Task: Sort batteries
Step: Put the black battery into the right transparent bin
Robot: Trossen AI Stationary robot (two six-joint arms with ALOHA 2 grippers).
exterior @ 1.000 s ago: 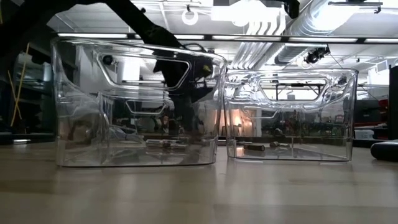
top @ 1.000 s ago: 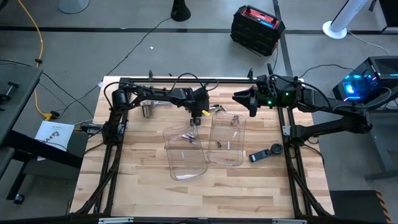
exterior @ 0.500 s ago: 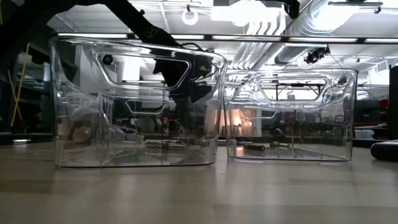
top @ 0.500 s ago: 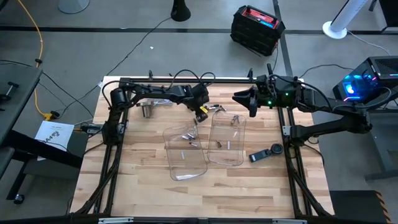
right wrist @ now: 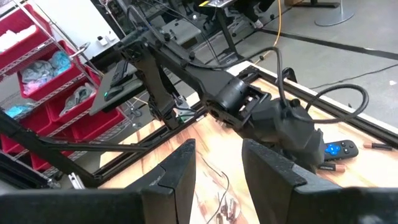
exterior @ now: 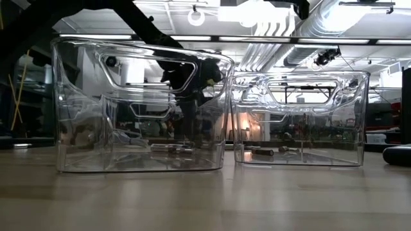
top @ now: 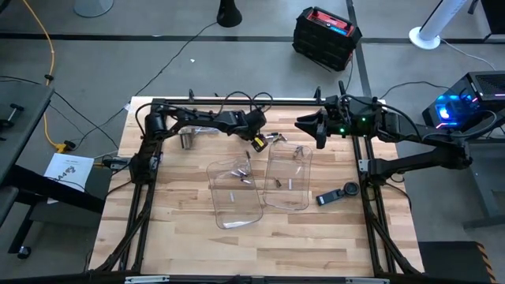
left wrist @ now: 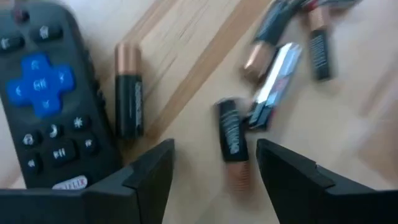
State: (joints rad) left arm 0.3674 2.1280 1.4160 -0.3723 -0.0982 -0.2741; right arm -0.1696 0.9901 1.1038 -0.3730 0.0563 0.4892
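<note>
Only readable bit: remote (left wrist: 46, 118) in left wrist view has small logo at its lower end, looks like "NETFLIX", partly cut off by finger. Buttons carry just symbols, "OK" on blue pad too blurry to confirm. Batteries (left wrist: 128, 96) beside it have print down their sides, unreadable. Nothing legible in high, low or right wrist views.
</note>
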